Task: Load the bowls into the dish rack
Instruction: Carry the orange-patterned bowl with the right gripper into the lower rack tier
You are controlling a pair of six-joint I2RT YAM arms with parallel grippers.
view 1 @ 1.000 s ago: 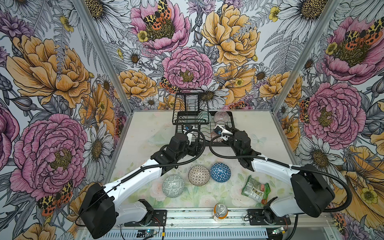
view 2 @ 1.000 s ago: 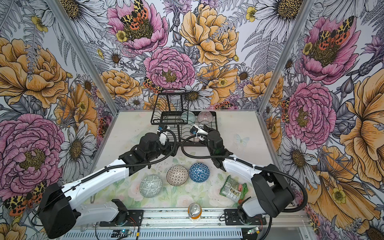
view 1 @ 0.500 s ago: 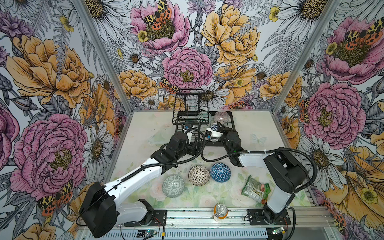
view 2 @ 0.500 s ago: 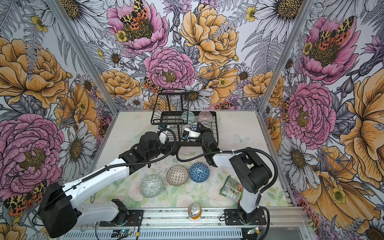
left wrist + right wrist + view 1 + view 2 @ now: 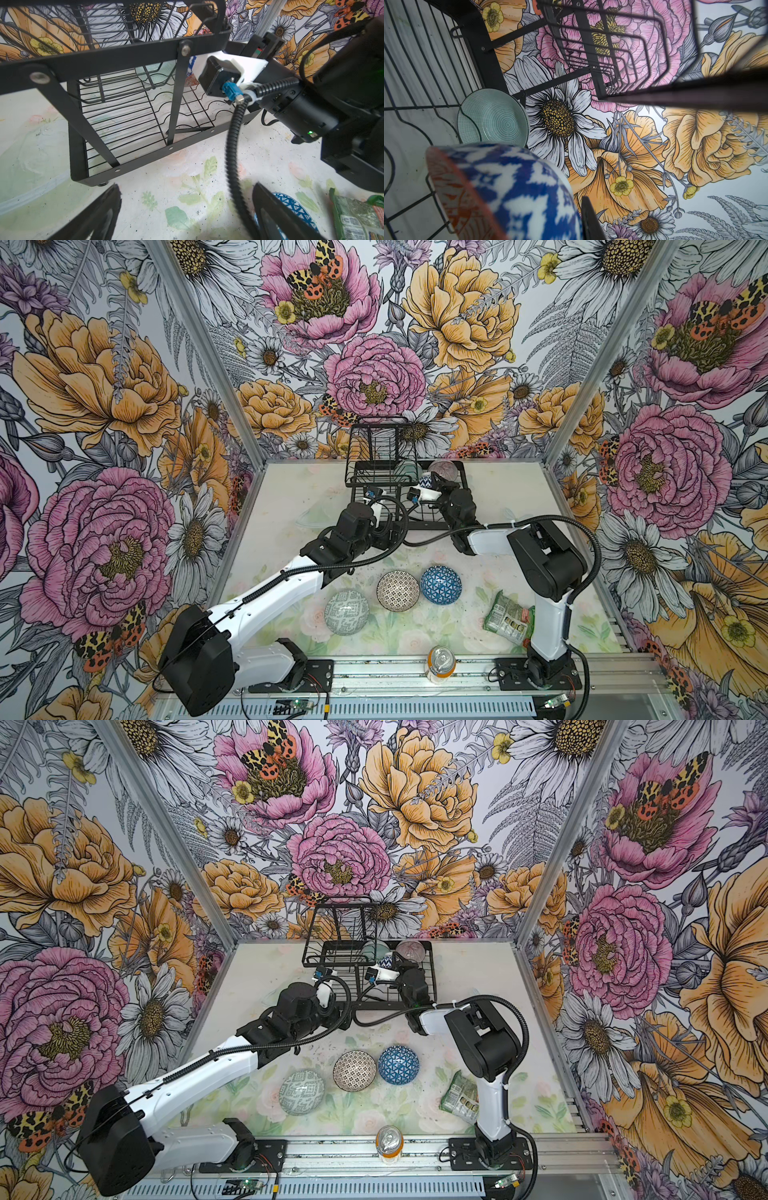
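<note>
Both top views are showing the drink can (image 5: 441,660) standing nearest, at the front rail, with the snack packet (image 5: 509,616) lying on the counter (image 5: 291,506) just beyond. Next, the maze bowl (image 5: 346,611), lattice bowl (image 5: 397,590) and blue triangle bowl (image 5: 441,585) are sitting in a row. Farther in, the left hand (image 5: 187,187) is hovering wide open and empty before the dish rack (image 5: 374,481). The right arm is bending inward, its hand (image 5: 435,485) moving above the lower tier, clamping narrowly on the tilted orange-and-blue bowl (image 5: 508,187), near the teal bowl (image 5: 493,121) standing on edge. The pink-striped bowl (image 5: 442,467) is resting behind.
</note>
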